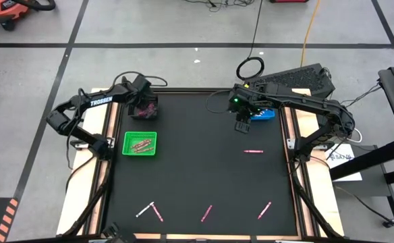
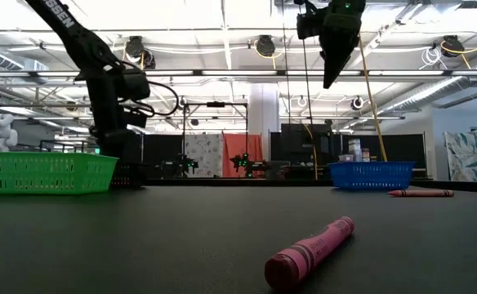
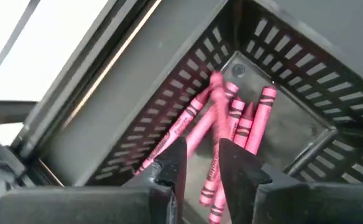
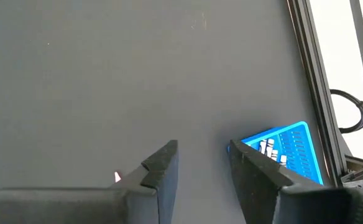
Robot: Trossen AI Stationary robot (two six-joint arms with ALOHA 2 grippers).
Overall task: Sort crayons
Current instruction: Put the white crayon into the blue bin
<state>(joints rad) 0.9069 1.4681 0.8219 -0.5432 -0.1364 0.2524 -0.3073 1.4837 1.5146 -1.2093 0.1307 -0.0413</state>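
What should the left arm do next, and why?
Probably lift clear and head for a loose pink crayon. The left gripper hangs open over pink crayons in a dark tray, holding nothing, while several crayons lie unsorted on the mat.

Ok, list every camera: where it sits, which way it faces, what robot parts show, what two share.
High view: overhead, straight down on the black mat; both arms, left gripper and right gripper.
Low view: table height, level toward the room; both arms enter from above.
Left wrist view: left arm, looking into a dark basket of pink crayons; own open fingers.
Right wrist view: right arm, looking down at the mat; own open fingers.
Shared: blue tray in right wrist, high and low views.
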